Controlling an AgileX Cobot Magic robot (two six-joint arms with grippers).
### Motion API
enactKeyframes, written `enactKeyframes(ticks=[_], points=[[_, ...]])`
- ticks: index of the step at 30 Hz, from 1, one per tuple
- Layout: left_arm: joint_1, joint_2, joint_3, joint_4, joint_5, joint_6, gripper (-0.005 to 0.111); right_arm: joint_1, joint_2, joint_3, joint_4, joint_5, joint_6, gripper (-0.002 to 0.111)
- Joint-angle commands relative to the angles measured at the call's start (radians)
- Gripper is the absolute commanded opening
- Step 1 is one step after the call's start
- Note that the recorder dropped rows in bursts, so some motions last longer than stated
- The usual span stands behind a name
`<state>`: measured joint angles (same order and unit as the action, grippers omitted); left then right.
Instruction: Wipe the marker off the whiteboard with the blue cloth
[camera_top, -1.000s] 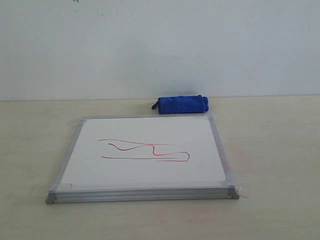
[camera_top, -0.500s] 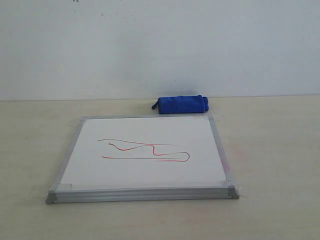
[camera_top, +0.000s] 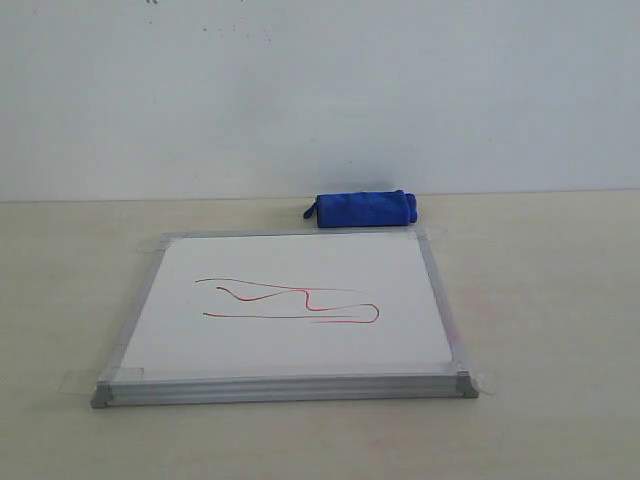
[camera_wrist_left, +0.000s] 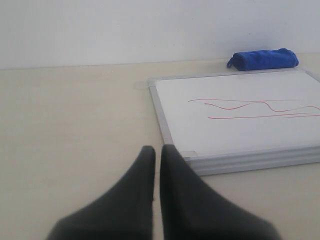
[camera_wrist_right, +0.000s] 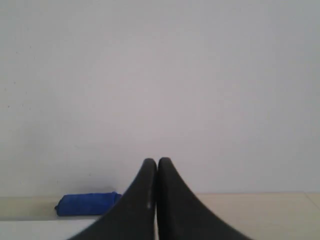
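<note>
One blue cloth | long axis parallel whiteboard far edge

The whiteboard lies flat, silver-framed, with clear tape at its corners. The marker, thin looping red lines, crosses its middle. The blue cloth, a rolled bundle, lies just beyond the board's far edge.

Open table at 3, 6 and 9 o'clock of the whiteboard; at 12 o'clock the blue cloth lies just past its frame, wall behind.
</note>
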<state>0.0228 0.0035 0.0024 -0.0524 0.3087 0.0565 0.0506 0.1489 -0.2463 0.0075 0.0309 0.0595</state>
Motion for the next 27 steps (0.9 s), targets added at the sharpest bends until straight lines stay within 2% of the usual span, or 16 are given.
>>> enactKeyframes(ticks=[1, 17, 21, 27], points=[[0.003, -0.004, -0.002, -0.002, -0.013, 0.005, 0.004, -0.006, 0.011, -0.009, -0.002, -0.006, -0.009, 0.0], [0.003, -0.004, -0.002, -0.002, -0.013, 0.005, 0.004, -0.006, 0.011, -0.009, 0.002, -0.124, 0.066, 0.0], [0.003, -0.004, -0.002, -0.002, -0.013, 0.005, 0.004, -0.006, 0.014, -0.009, 0.0, -0.245, 0.064, 0.0], [0.003, -0.004, -0.002, -0.002, -0.013, 0.005, 0.004, -0.006, 0.118, -0.101, -0.183, -0.271, 0.062, 0.0]])
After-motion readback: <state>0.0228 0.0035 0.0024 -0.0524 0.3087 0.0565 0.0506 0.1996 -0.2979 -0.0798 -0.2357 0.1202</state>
